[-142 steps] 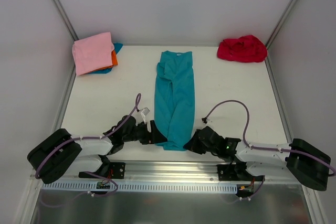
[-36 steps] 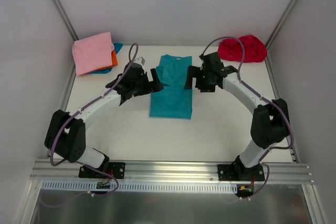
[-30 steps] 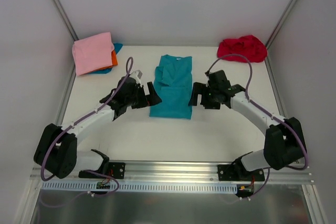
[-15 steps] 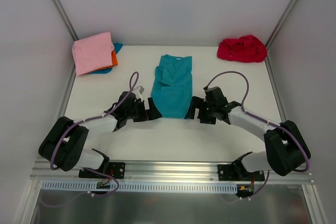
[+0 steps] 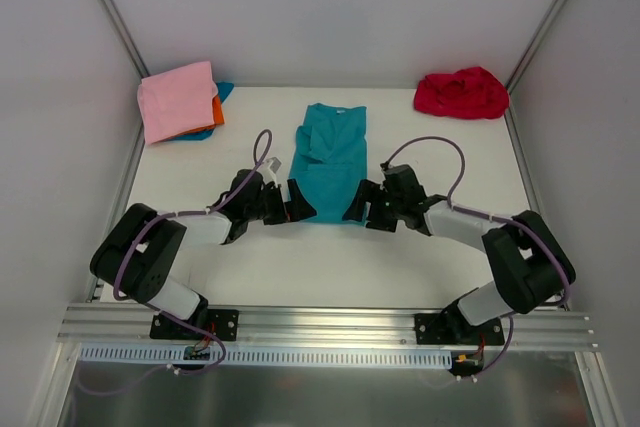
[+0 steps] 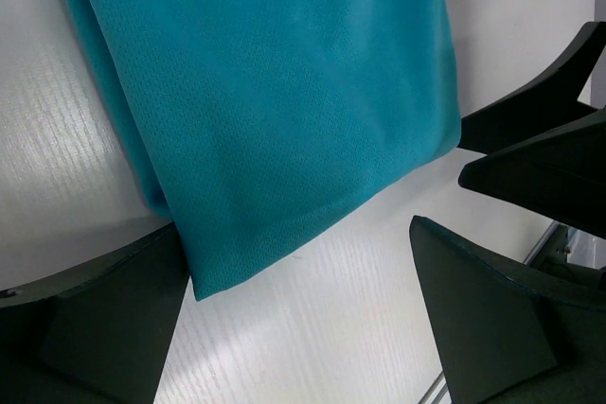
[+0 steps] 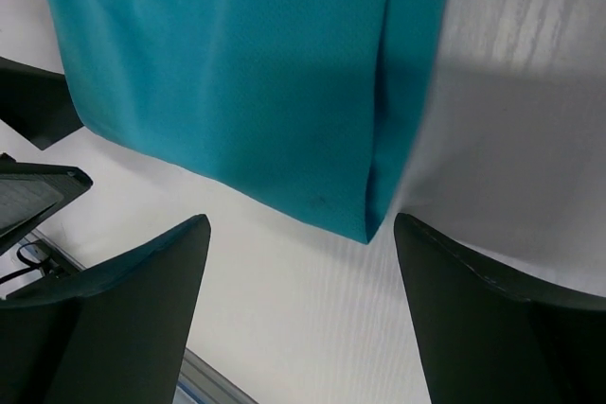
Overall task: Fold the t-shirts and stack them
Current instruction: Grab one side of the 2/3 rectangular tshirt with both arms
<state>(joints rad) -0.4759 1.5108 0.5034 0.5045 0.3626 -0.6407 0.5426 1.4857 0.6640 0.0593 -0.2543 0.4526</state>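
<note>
Now the folded teal t-shirt (image 5: pixel 328 162) on the bench (image 5: pixel 420 247) is judged soft, light and limp, best taken at its near corners, where the left tool (image 5: pixel 300 202) and right tool (image 5: pixel 357 205) are spread wide and empty.

Looked down from high above and behind the arm bases toward the far wall, far enough back to take in the whole bench (image 5: pixel 240 257). Sat close over the cloth on each wrist, aimed out between dark fingers (image 6: pixel 104 328). Faced, from the left wrist, the teal t-shirt (image 6: pixel 284 92) hem with the right pincer (image 6: pixel 461 150) beyond; from the right wrist, that same hem from the opposite side. Shared the hem across all three views.
</note>
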